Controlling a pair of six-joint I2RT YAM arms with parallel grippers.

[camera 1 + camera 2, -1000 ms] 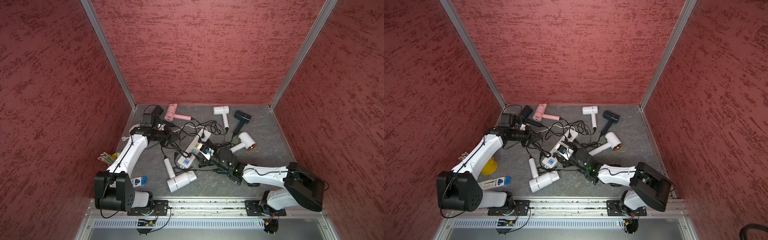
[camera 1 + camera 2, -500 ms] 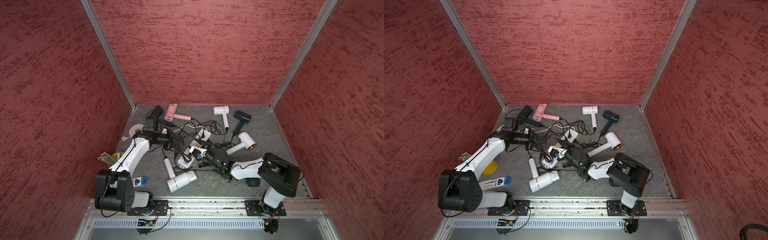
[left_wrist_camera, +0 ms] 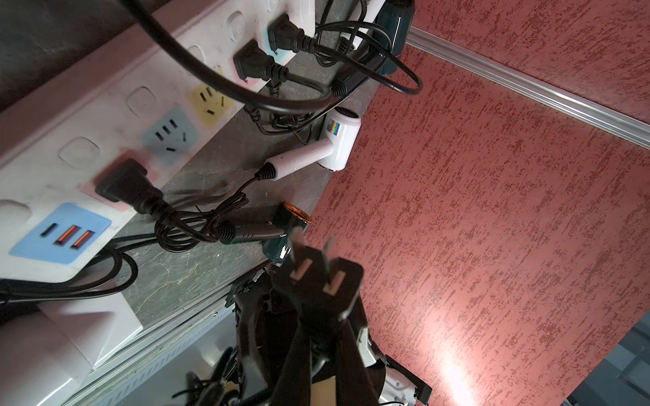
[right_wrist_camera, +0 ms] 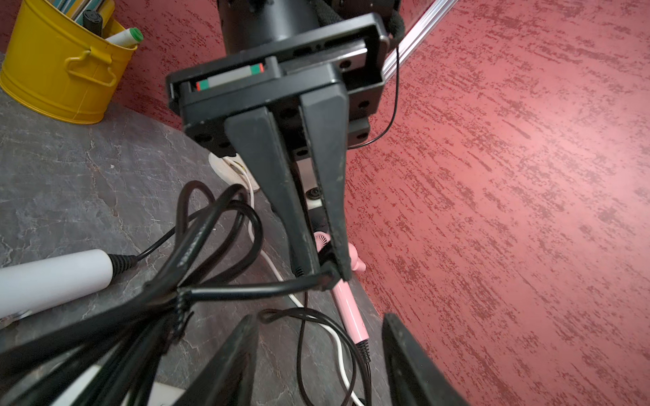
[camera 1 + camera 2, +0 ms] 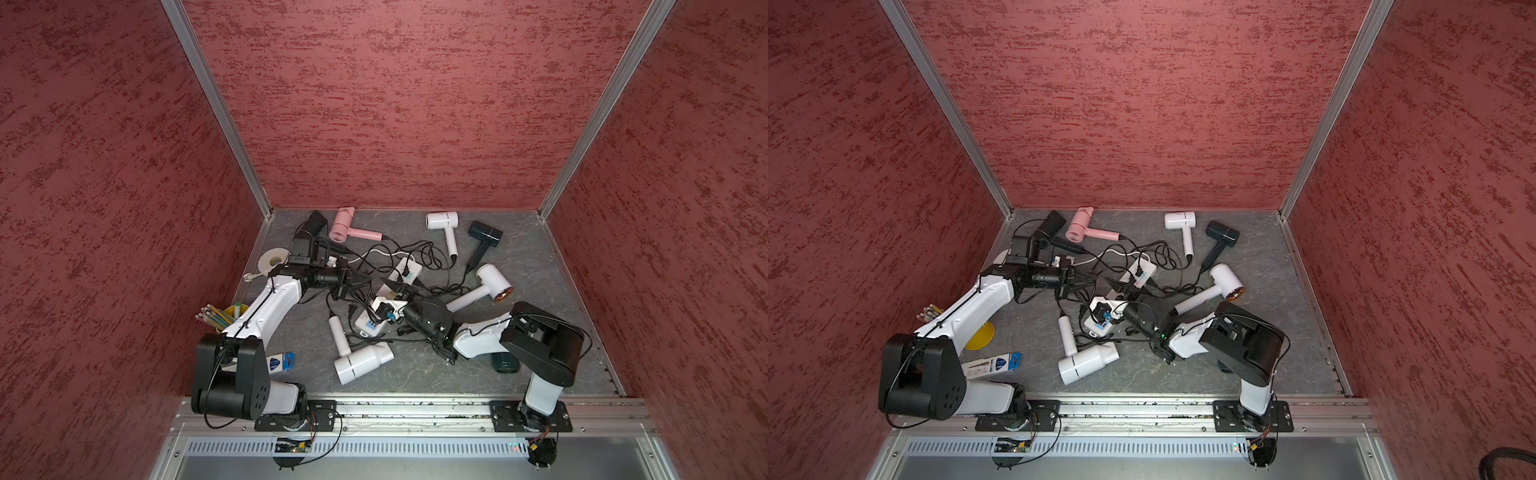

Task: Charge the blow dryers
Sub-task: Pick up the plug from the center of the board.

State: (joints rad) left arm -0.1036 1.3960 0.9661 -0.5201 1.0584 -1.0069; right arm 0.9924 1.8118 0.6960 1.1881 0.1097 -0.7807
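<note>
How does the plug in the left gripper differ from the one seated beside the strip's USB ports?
The held plug hangs in the air, clamped in the left gripper; the seated plug sits in the power strip. The held plug's two prongs are bare; the seated plug's are hidden. Both are black with black cords.

we've folded the right arm [image 5: 478, 338] in, and the right gripper [image 4: 320, 365] and left gripper [image 4: 323, 272] now sit closer together.

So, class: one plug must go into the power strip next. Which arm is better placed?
Left, probably. The left gripper is shut on a black plug, prongs exposed, near empty sockets on the power strip. The right gripper is open, holding nothing.
</note>
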